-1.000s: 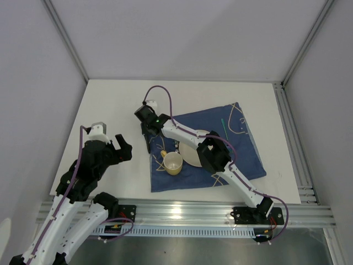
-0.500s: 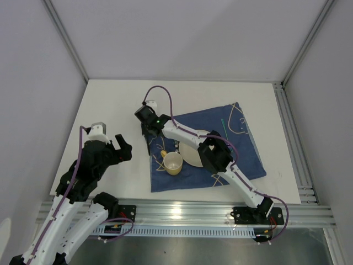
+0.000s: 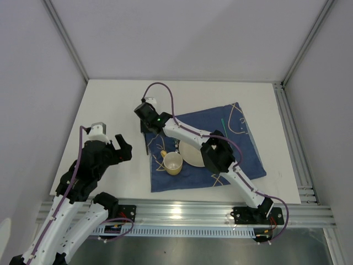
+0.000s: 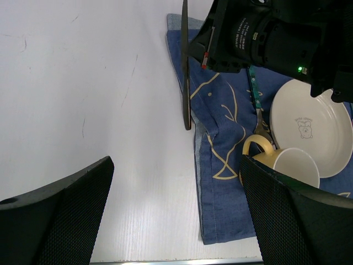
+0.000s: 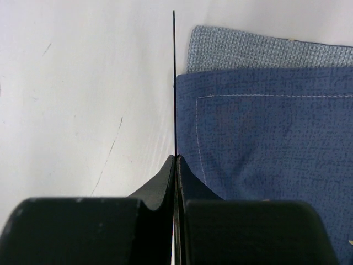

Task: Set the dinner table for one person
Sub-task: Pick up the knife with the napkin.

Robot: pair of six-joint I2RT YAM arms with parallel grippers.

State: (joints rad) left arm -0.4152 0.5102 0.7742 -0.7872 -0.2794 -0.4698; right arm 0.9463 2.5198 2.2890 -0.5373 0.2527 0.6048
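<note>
White surface (image 3: 110, 105), matte and edged by silver rails, lay under everything and filled the space between the three pale walls. Two arms reached over it from the near edge.

On the left, the left hand (image 3: 122, 145) hung over bare white, well apart from the dishes, with its two fingers spread wide and nothing between them.

Toward the middle, the right hand (image 5: 175, 165) was clamped tight on one thin dark knife (image 4: 186, 83). The blade stood on edge along the left border of the cloth, where blue met white. Whether its lower end touched down could not be told.

One dark blue cloth (image 3: 242, 149) with pale line drawings lay to the right of centre, slightly askew, its left edge rumpled and one far corner folded to show a paler underside.

On it sat one yellow cup (image 3: 172, 163) near the front left. One utensil with a teal handle (image 4: 254, 91) lay just behind the cup. One cream plate (image 3: 190, 153) lay just right of the cup, partly hidden by the right arm.
</note>
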